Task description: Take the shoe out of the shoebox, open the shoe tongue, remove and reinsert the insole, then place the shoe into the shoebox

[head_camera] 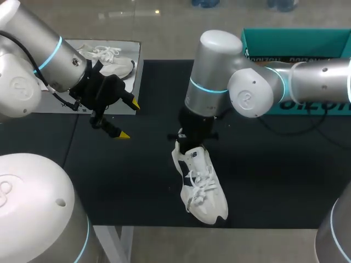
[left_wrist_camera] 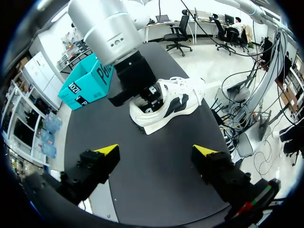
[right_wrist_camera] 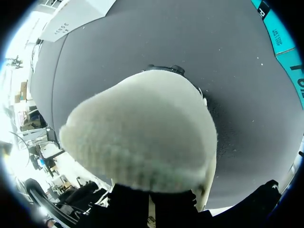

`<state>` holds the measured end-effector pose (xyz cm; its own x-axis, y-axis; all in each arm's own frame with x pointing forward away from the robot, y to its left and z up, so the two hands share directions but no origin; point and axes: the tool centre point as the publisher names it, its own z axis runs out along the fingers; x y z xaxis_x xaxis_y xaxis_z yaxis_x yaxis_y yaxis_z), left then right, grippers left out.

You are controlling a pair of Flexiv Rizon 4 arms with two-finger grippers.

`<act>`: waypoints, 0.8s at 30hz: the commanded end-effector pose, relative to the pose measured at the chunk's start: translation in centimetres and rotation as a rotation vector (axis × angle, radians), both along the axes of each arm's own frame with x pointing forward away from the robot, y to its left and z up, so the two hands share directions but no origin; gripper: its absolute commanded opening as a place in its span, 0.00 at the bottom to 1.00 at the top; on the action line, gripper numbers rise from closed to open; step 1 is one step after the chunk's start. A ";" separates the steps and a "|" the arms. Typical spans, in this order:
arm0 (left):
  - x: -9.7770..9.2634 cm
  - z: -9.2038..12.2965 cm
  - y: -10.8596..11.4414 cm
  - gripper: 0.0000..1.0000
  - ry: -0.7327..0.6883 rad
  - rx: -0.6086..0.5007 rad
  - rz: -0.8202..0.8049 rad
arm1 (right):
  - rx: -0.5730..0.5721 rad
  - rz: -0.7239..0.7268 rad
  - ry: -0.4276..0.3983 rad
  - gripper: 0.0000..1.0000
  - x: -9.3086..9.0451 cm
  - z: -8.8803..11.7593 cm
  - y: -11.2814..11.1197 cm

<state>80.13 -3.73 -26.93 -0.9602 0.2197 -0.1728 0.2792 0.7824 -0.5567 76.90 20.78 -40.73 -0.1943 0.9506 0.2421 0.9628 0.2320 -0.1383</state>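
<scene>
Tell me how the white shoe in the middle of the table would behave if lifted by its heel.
The shoe probably keeps its shape: its thick sole looks firm. The upper likely gives under a squeeze, since it looks like soft knit. Its loose laces may dangle or snag, and lifted by the heel, the toe would likely droop.

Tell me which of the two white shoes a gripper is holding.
The black-trimmed shoe at mid-table: the right gripper has its fingers in the shoe's opening. The plain white shoe lies untouched on a grey panel.
</scene>
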 end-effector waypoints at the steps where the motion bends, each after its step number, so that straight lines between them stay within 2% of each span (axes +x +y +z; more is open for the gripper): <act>1: 0.1 0.0 -0.1 1.00 0.001 0.003 -0.001 | -0.024 -0.002 -0.025 0.00 -0.8 2.0 -0.7; 7: 0.1 0.0 -0.1 1.00 0.001 0.003 -0.001 | -0.074 0.010 -0.043 0.00 -0.9 4.4 -0.8; 12: 0.1 0.0 -0.1 1.00 0.001 0.003 -0.001 | -0.114 0.020 -0.032 0.00 -1.1 5.1 -1.0; 19: 0.1 0.0 -0.1 1.00 0.001 0.003 -0.001 | -0.115 0.014 0.029 0.00 -1.3 3.1 -2.0; 24: 0.1 0.0 -0.1 1.00 0.001 0.003 -0.001 | -0.099 0.013 0.060 0.00 -1.1 1.8 -1.8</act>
<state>80.13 -3.73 -26.93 -0.9602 0.2197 -0.1727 0.2792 0.7824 -0.5567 75.44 18.68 -37.58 -0.1965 0.9698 0.1443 0.9523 0.2239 -0.2073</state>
